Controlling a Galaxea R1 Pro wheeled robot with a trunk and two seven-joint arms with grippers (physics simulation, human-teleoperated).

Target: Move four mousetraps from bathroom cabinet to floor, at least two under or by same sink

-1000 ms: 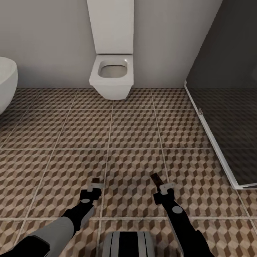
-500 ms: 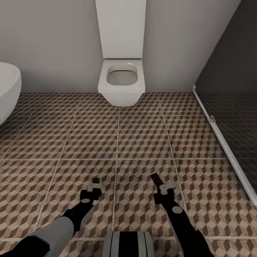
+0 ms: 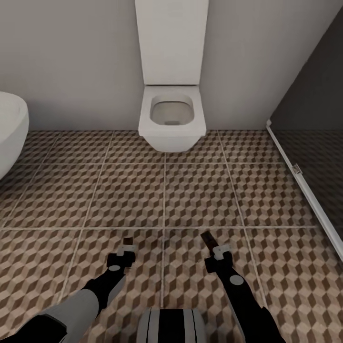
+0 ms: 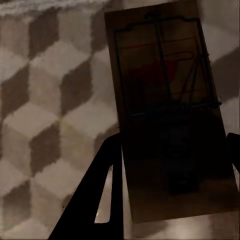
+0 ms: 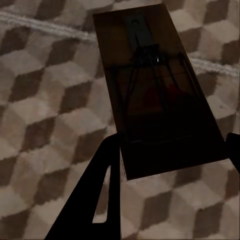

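Note:
Each gripper carries one mousetrap above the bathroom floor (image 3: pixel 200 195). My left gripper (image 3: pixel 126 248) is shut on a small brown mousetrap (image 3: pixel 127 241); the left wrist view shows that mousetrap (image 4: pixel 170 100) with its dark wire and red mark held between the fingers (image 4: pixel 100 200). To its right, my right gripper (image 3: pixel 217 249) is shut on another mousetrap (image 3: pixel 207 237), which sticks out forward. The right wrist view shows this trap (image 5: pixel 155 90) between the dark fingers (image 5: pixel 102 192) over the cube-pattern tiles. The bathroom sink and the cabinet are out of view.
A white wall-hung toilet (image 3: pixel 172 119) stands straight ahead against the grey wall. The rim of a white bathtub (image 3: pixel 10 133) shows at the left edge. A dark glass shower screen with a white frame (image 3: pixel 305 181) runs along the right.
The whole view has shifted: the toilet now sits further right and lower, and the shower screen has slid toward the right edge. Both arms hold their traps as before.

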